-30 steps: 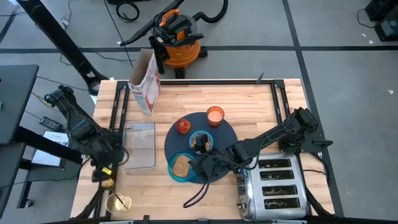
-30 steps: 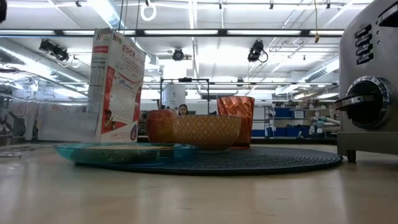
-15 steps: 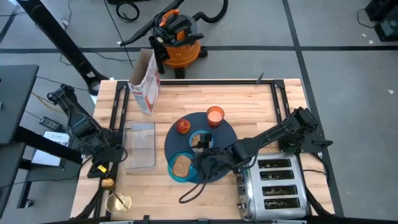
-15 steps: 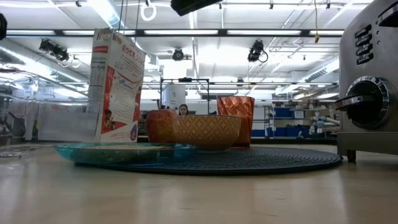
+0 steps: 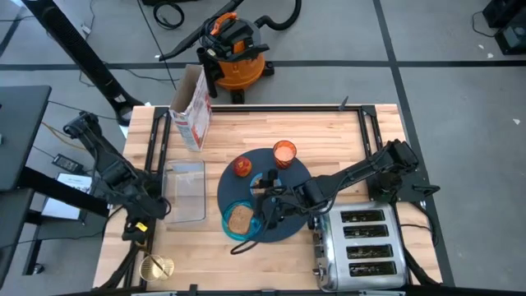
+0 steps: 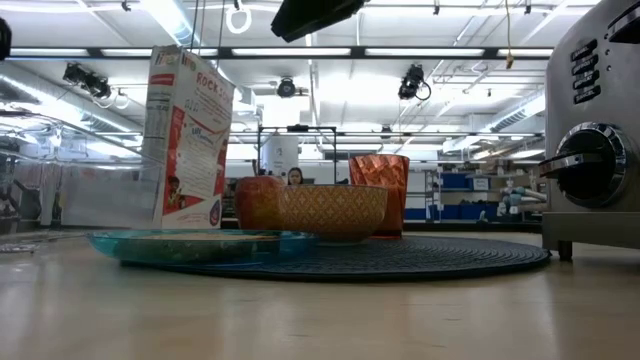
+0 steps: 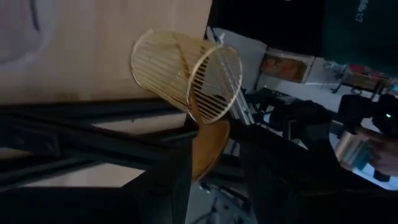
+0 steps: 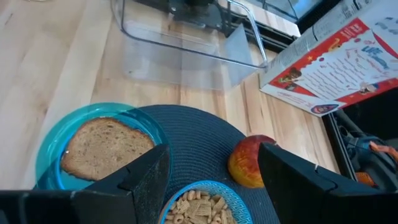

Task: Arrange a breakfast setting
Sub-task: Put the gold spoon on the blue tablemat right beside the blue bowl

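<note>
A dark slate-blue round mat (image 5: 288, 185) carries a light-blue bowl (image 5: 260, 179) of cereal, a teal dish (image 5: 238, 220) with toast, a copper-orange cup (image 5: 284, 152) and a red apple (image 5: 242, 165). My right gripper (image 5: 267, 207) hovers open above the mat between dish and bowl; in its wrist view its fingers frame the bowl (image 8: 199, 208), with the toast (image 8: 106, 149) and the apple (image 8: 252, 162) on either side. My left gripper (image 5: 138, 228) is over the table's left near corner, part open at the gold spoon (image 7: 208, 149), near a gold wire holder (image 7: 186, 74). My left gripper has the gold spoon between its two fingers. The spoon's rounded bowl end (image 7: 210, 144) sticks out past the fingertips toward the wire holder. The rest of the spoon runs away from the fingers into the wire holder. The gripper slants downward over the table's edge frame.
A cereal box (image 5: 191, 111) stands at the far left, with a clear container (image 5: 185, 191) lying left of the mat. A chrome toaster (image 5: 362, 247) fills the near right corner. The gold wire holder (image 5: 156, 267) lies at the near left corner. A black cable (image 5: 245, 242) hangs from my right arm.
My right gripper has gone a little toward the far edge, over the mat toward the bowl, and has rolled; it now shows at the top of the low view. Its hanging cable has followed. My left gripper has sunk slightly toward the spoon and tipped.
</note>
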Motion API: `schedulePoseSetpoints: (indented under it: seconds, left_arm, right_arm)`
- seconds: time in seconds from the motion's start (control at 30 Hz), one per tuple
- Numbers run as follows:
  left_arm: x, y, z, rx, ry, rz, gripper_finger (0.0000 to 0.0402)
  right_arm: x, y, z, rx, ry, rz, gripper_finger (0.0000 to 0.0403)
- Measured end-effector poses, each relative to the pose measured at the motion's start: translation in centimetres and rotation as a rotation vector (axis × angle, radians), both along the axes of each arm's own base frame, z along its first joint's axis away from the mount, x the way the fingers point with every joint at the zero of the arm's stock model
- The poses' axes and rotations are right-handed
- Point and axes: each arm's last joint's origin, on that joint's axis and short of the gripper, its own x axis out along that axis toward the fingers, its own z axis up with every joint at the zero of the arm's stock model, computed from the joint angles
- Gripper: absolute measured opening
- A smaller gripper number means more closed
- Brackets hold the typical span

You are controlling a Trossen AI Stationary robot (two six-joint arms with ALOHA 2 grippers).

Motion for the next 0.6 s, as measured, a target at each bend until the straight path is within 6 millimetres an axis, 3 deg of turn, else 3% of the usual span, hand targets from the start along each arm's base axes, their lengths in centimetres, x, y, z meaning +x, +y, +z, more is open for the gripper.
schedulePoseSetpoints:
  seconds: [0.3, 0.6]
  left_arm:
    - [-0.1, -1.0, -0.7, 0.032, 0.089, -0.058, 0.0141]
    - [-0.7, -2.2, -1.1, 0.061, 0.051, -0.193, 0.0137]
  right_arm:
    - [-0.2, 0.0, -0.2, -0.023, 0.039, 0.033, 0.0248]
    - [-0.4, -0.1, -0.4, -0.034, 0.071, 0.032, 0.0248]
